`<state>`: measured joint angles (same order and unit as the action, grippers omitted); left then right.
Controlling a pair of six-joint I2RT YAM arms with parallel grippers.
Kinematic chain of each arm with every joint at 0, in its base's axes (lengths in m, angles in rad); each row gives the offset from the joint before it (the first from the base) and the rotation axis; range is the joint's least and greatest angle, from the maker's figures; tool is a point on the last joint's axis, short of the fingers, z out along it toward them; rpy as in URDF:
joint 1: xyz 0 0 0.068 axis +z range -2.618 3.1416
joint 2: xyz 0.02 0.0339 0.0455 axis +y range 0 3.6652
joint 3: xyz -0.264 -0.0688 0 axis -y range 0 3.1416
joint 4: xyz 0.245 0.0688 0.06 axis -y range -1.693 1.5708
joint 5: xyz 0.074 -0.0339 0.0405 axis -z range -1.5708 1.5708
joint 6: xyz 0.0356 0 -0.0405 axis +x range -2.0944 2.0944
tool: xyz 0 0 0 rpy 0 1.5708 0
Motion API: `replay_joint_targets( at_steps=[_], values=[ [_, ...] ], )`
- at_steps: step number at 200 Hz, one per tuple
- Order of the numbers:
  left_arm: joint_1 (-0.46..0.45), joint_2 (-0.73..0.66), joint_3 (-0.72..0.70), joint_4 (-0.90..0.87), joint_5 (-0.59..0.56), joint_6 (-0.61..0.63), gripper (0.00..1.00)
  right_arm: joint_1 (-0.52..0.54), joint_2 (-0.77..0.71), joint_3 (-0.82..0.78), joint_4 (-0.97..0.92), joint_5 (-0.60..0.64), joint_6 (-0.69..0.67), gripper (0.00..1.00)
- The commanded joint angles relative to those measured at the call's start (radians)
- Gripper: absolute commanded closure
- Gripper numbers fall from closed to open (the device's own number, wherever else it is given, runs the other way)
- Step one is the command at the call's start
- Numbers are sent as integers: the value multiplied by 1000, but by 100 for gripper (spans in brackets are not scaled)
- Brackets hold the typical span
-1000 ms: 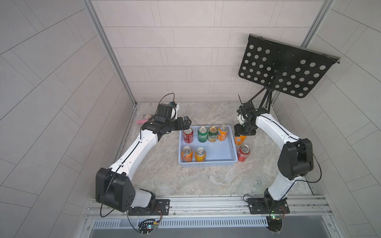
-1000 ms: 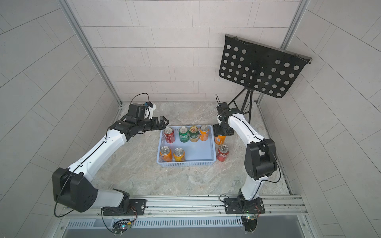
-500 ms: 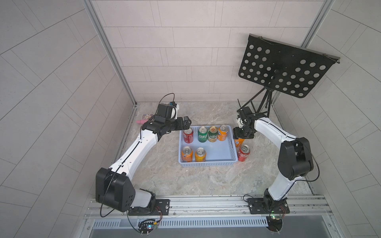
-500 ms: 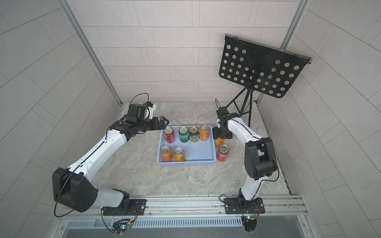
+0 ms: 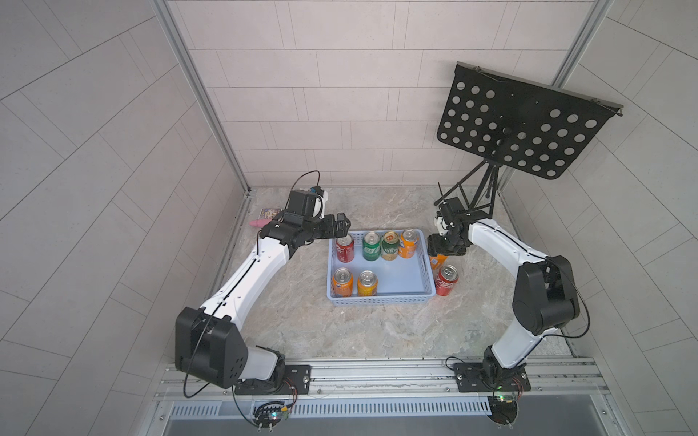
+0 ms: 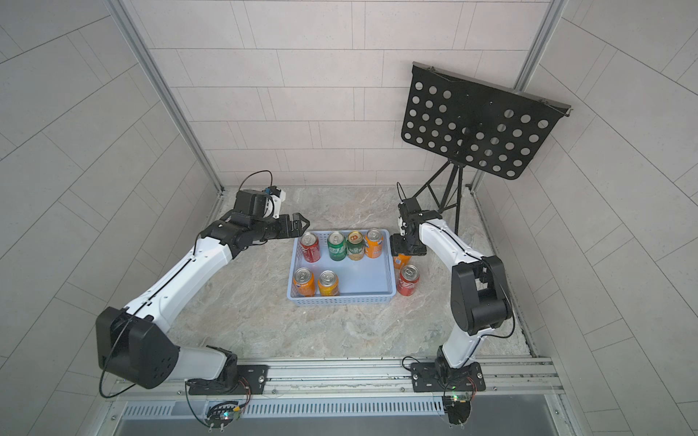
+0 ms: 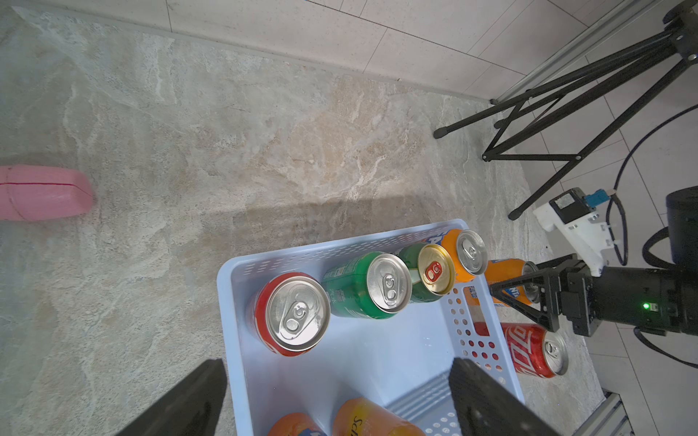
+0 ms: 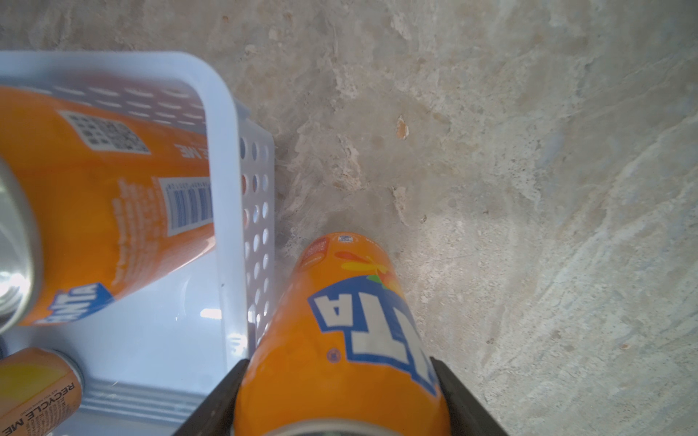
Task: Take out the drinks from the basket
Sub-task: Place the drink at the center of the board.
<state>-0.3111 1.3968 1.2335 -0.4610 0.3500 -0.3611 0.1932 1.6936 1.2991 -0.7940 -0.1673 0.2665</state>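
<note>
Basket (image 5: 379, 300) wall and red can (image 5: 446, 280) crowd right jaws clamped on orange can (image 8: 340, 339); left jaws apart.

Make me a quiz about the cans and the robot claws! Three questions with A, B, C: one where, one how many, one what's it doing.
1. Where is the red can outside the basket?
A. standing on the table beside the basket
B. on top of another can
C. lying by the wall

2. How many cans are inside the basket?
A. four
B. six
C. eight

3. What is the right gripper doing?
A. open and empty
B. shut on an orange can
C. shut on a green can

Answers:
1 A: it stands upright by the basket's side.
2 B: four in the far row, two nearer.
3 B: both fingers clamp the orange can.
</note>
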Motion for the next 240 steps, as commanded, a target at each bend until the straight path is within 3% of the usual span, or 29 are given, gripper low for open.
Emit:
replay_joint_targets(
  at_steps=[1, 48, 68, 104, 159, 190, 240],
  values=[
    [-7, 1, -12, 5, -11, 19, 0, 0, -26, -16, 7, -7, 2, 92],
    [-6, 8, -9, 4, -12, 19, 0, 0, -19, -21, 4, 7, 8, 90],
    [-6, 5, -11, 4, -15, 19, 0, 0, -17, -21, 1, 18, 8, 82],
    [-8, 9, -11, 2, -18, 19, 0, 0, -13, -18, -7, 28, 5, 57],
    [-8, 10, -9, 1, -20, 20, 0, 0, 0, 6, -17, 50, 5, 41],
    [-7, 5, -11, -1, -22, 21, 0, 0, 7, 16, -19, 50, 8, 38],
    [-7, 4, -8, -3, -26, 21, 0, 0, -14, 28, -36, 47, 8, 20]
  ],
)
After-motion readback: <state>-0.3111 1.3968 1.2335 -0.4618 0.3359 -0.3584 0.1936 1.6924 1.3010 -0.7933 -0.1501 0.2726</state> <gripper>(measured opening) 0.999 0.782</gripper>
